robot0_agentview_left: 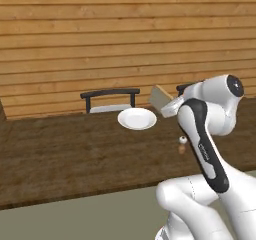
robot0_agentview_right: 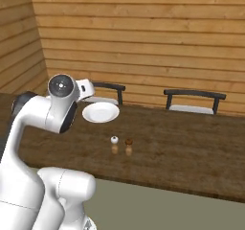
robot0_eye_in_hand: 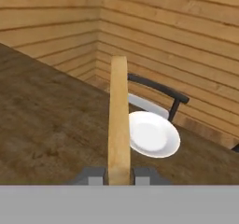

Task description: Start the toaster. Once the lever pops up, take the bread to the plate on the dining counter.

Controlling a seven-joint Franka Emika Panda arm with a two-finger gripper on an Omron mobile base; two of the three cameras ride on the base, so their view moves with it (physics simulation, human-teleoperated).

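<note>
Tan, thin and seen edge-on, the bread (robot0_eye_in_hand: 118,120) stood upright, pinched in the gripper (robot0_eye_in_hand: 118,175) above the dining counter (robot0_agentview_left: 75,154) — just short of the plate (robot0_agentview_right: 100,112). Two small shakers (robot0_agentview_right: 121,145) stood nearby, apart from it. The white plate held nothing — a chair (robot0_agentview_left: 110,99) behind it.

Showing tan-beige on the bread (robot0_eye_in_hand: 118,120), plain white on the plate (robot0_eye_in_hand: 156,136), dark brown wood grain across the worktop (robot0_agentview_left: 70,154), black on the chair frames (robot0_agentview_right: 194,94), warm light planks along the wall (robot0_agentview_right: 143,32), white and brown caps on two small shakers (robot0_agentview_right: 121,145)
</note>
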